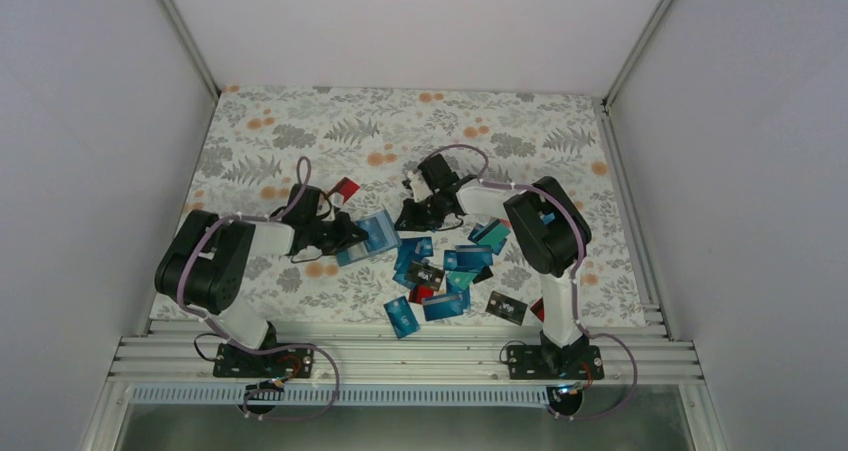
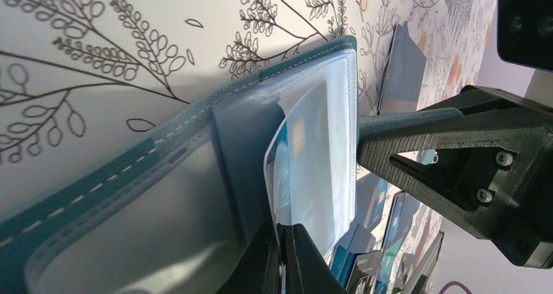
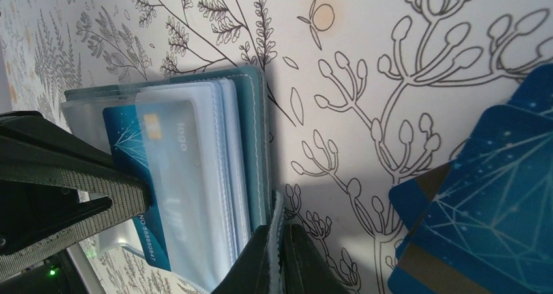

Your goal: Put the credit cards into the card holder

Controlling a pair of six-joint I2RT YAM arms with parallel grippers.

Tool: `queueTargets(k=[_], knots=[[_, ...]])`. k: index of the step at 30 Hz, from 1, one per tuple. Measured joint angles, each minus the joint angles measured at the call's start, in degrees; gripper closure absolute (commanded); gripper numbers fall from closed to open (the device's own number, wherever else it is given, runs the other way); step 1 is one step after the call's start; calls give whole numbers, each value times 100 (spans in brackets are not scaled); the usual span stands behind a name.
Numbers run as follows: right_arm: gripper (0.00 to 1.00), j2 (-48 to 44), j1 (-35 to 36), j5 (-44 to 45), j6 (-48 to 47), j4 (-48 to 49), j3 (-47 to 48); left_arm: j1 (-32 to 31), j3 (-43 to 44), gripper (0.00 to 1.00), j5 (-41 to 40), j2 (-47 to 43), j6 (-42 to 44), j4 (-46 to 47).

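Observation:
The card holder [image 1: 377, 233] lies open on the patterned table between both grippers, with clear, pale pockets inside its teal cover [image 2: 98, 183]. My left gripper [image 1: 350, 235] is shut on a blue credit card [image 2: 306, 157] that sits partly inside a clear pocket. The left gripper [image 2: 282, 255] pinches the card's near edge. My right gripper [image 1: 410, 215] is shut on the holder's flap edge, with its jaws [image 3: 277, 255] closed on the stitched rim beside the teal cover [image 3: 255, 144]. The same card [image 3: 125, 141] shows in the right wrist view.
Several loose credit cards [image 1: 450, 271], blue, teal, red and black, lie in a heap in front of the holder, some close to the right gripper [image 3: 495, 196]. One red card [image 1: 347, 188] lies alone behind the left gripper. White walls bound the table.

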Motion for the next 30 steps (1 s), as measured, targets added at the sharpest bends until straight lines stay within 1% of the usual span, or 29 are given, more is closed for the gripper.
queueTargets(k=[8, 12, 17, 23, 24, 30], knots=[[96, 57, 2, -31, -33, -68, 90, -50, 61, 97, 92, 149, 55, 131], [96, 72, 2, -44, -33, -68, 103, -131, 109, 91, 76, 201, -13, 203], [96, 74, 2, -44, -33, -68, 105, -212, 219, 82, -17, 225, -87, 61], [96, 74, 2, -35, -33, -63, 105, -293, 234, 72, -240, 20, -122, -162], [96, 74, 4, -35, -33, -61, 105, -297, 234, 70, -284, -28, -131, -229], [96, 74, 57, -33, -31, -52, 105, -337, 234, 44, -603, -496, -59, -841]])
